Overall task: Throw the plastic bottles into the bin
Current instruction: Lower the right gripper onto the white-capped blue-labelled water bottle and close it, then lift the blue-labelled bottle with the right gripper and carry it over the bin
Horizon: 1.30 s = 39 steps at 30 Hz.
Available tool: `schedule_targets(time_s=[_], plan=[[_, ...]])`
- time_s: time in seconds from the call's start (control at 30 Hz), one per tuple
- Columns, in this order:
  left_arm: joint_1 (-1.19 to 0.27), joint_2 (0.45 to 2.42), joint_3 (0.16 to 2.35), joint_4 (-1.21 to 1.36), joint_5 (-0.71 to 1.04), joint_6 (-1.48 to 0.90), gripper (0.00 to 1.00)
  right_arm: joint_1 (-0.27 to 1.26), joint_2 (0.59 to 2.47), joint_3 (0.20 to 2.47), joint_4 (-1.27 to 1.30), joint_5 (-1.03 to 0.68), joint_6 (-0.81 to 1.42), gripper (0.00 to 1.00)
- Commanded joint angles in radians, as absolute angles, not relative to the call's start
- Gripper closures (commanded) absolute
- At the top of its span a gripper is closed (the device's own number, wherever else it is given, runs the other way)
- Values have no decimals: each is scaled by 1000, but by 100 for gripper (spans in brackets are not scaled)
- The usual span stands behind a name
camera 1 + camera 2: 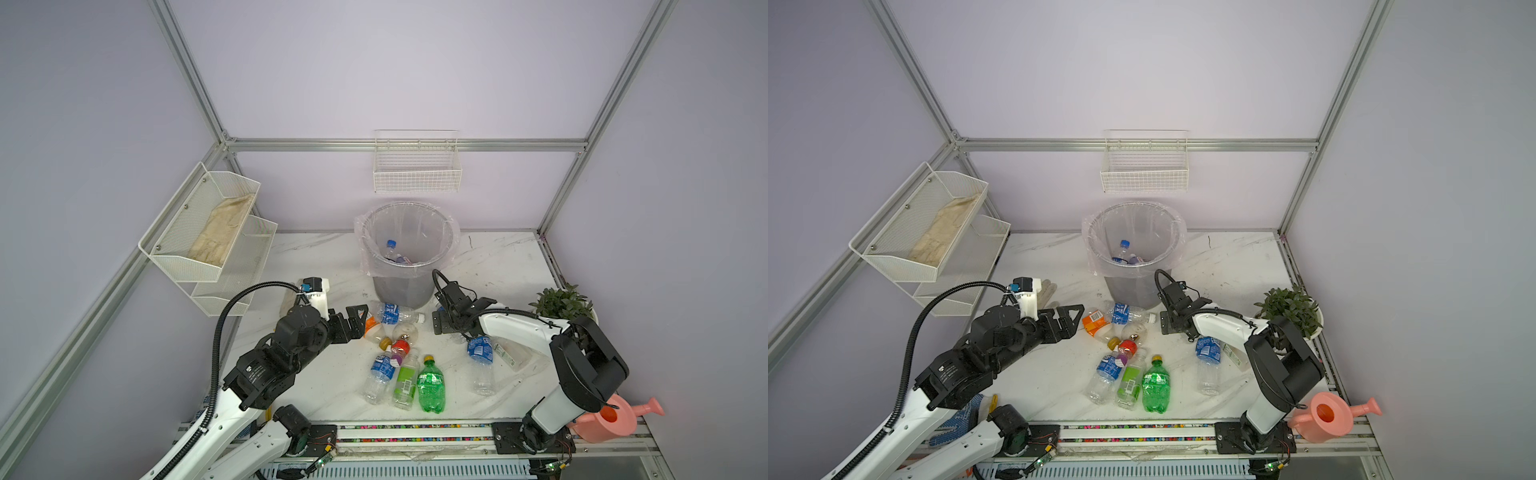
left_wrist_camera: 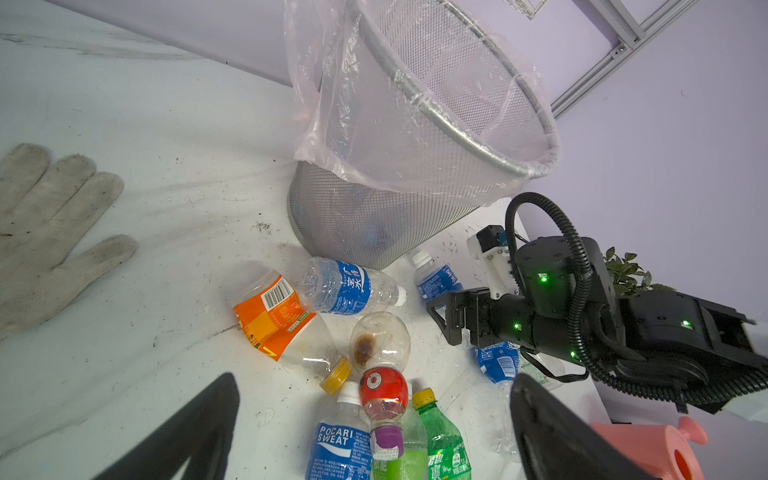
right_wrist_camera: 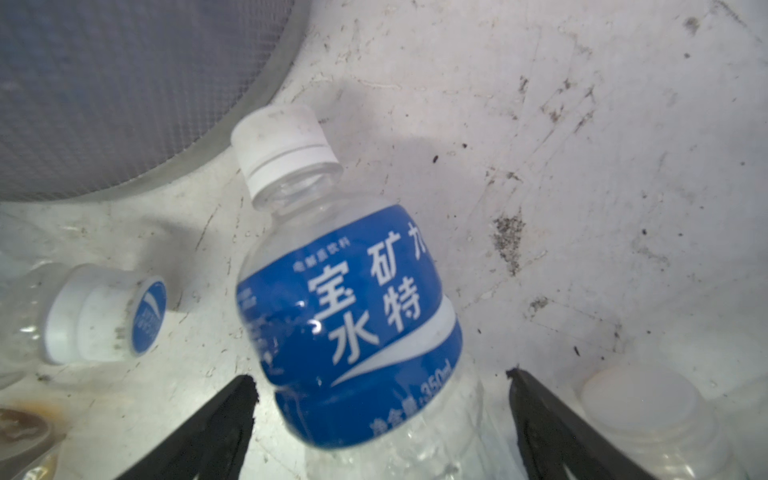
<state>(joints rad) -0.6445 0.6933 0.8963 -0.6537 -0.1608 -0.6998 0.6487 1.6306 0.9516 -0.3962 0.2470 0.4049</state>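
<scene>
The grey mesh bin (image 1: 405, 286) (image 1: 1128, 286) (image 2: 353, 216), lined with a clear bag, stands at the back middle with bottles (image 1: 390, 249) inside. Several plastic bottles lie in front of it: orange-labelled (image 1: 372, 328) (image 2: 274, 316), blue-labelled (image 1: 392, 312), red (image 1: 400, 347), green (image 1: 431, 386) (image 1: 1155, 386). My left gripper (image 1: 360, 323) (image 1: 1073, 322) (image 2: 374, 378) is open and empty, just left of the orange-labelled bottle. My right gripper (image 1: 440, 320) (image 3: 380, 399) is open astride a white-capped, blue-labelled bottle (image 3: 353, 311) (image 2: 436, 278) beside the bin's base, its fingers (image 3: 232, 415) clear of it.
A white glove (image 2: 41, 232) lies on the table left of the bottles. A potted plant (image 1: 561, 303) and a pink watering can (image 1: 611, 419) stand at the right edge. White wire baskets hang on the back wall (image 1: 415, 170) and the left wall (image 1: 208, 232).
</scene>
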Motion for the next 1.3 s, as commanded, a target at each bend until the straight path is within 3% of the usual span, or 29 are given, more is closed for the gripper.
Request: schedule_targets(time_s=[0.0,0.23,0.47,0.63,0.77,1.27], plan=[[-650,684,858,-643,-170,-716,0,641,1643,966,-388,250,394,5],[-652,693,862,-643,-176,-712,0,641,1631,936,-356,187,401,12],[-651,701,864,-643,-175,-707,0,641,1631,914,-366,191,426,26],[-652,700,866,-643,-174,-708,0,642,1612,908,-380,185,446,53],[-652,699,868,-643,-176,-707,0,641,1566,907,-398,183,457,66],[-655,698,858,-643,-170,-721,0,641,1304,928,-454,202,456,68]])
